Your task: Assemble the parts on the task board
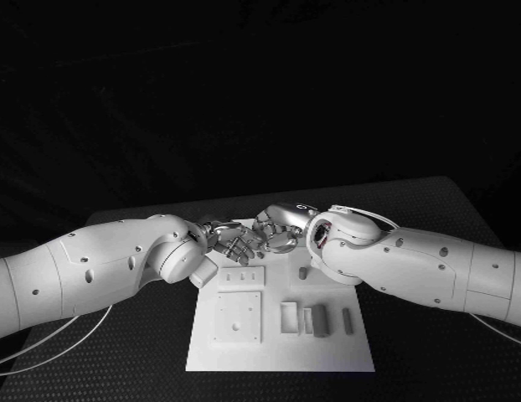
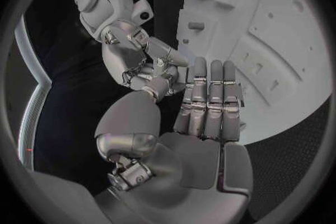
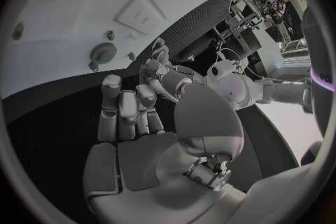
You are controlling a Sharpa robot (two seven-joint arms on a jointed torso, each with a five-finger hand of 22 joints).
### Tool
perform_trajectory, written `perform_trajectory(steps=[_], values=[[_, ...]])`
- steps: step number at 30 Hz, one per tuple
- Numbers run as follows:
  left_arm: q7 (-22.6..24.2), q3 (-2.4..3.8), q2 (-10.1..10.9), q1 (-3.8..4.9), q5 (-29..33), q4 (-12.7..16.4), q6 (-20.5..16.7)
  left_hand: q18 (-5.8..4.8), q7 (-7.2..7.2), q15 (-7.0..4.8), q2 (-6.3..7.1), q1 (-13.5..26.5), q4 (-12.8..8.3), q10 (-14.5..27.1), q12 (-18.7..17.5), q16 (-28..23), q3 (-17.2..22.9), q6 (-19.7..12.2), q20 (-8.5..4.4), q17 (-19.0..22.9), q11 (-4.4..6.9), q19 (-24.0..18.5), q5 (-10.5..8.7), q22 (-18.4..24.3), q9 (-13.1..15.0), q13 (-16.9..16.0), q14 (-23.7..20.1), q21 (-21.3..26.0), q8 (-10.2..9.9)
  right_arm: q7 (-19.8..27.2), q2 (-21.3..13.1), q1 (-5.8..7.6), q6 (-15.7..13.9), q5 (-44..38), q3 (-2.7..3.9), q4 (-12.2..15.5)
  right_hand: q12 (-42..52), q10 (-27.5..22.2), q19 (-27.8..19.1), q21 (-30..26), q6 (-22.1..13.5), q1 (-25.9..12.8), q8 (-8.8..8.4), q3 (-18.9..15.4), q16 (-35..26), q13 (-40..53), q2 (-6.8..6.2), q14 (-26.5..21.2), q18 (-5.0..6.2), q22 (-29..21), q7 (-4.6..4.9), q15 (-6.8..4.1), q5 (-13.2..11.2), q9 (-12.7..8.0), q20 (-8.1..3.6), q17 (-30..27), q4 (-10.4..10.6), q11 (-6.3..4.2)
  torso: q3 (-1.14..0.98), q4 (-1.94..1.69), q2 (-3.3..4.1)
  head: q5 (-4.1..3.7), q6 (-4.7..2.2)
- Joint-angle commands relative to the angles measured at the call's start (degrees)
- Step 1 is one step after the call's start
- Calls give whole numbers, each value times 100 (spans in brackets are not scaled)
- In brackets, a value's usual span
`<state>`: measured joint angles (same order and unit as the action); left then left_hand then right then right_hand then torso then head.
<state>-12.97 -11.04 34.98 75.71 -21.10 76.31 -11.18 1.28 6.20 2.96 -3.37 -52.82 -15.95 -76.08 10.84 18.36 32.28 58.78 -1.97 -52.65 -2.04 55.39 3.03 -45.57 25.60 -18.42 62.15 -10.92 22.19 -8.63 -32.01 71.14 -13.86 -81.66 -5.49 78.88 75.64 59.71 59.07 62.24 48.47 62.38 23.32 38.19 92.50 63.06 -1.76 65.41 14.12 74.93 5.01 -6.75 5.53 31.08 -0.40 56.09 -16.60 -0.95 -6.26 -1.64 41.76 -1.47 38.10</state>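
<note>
On a black table (image 1: 152, 352), the left hand (image 1: 233, 243) and right hand (image 1: 280, 228) meet fingertip to fingertip above the task board (image 1: 279, 352), fingers straight and together, apparently holding nothing; grey parts (image 1: 318, 319) lie on the near side of them.

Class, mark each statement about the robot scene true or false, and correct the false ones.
1. The white task board lies on a black table. True.
2. The left robot hand and the right robot hand are at opposite ends of the table. False: they meet close together over the board's far edge.
3. Several upright grey parts stand on the board nearer the right arm. True.
4. The left robot hand grips a large grey block. False: in the left wrist view its fingers lie straight, side by side, with no block in them.
</note>
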Motion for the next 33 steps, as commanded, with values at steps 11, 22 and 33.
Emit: perform_trajectory(steps=[11,22,33], values=[[91,23,7,22,-28,-23,-149,-127,-125,-72,-6,105,-17,-160,106,58,-67,221,-127,-191,70,40,-24,-131,158,-196,160,-34,114,-97,-26,-36,52,189,-17,29,72,58,7,40,1289,-56,21,-26,21,86,-104,65,88,78,-81,-35,-12,24,-51,44,-16,-90,-1,1,0,-4,0],[64,23,19,21,-193,-45,-175,-128,-134,-85,-20,87,-38,-165,115,47,-84,224,-145,-237,80,35,-24,-200,206,-258,180,-64,125,-200,-46,-43,32,265,-17,32,86,89,15,40,1304,-76,22,-37,21,99,-135,74,88,76,-87,-38,-12,28,-55,40,-15,-96,-1,2,1,-14,2],[57,23,16,15,-333,-53,-104,-128,-140,-89,-41,50,-49,-160,117,34,-78,223,-149,-264,83,23,-24,-244,237,-298,186,-78,127,-224,-56,-45,-21,346,-17,18,48,27,20,33,1304,-91,11,-35,18,28,-162,33,88,70,-90,-43,-8,26,-59,-33,-14,-101,0,0,1,-17,12]])
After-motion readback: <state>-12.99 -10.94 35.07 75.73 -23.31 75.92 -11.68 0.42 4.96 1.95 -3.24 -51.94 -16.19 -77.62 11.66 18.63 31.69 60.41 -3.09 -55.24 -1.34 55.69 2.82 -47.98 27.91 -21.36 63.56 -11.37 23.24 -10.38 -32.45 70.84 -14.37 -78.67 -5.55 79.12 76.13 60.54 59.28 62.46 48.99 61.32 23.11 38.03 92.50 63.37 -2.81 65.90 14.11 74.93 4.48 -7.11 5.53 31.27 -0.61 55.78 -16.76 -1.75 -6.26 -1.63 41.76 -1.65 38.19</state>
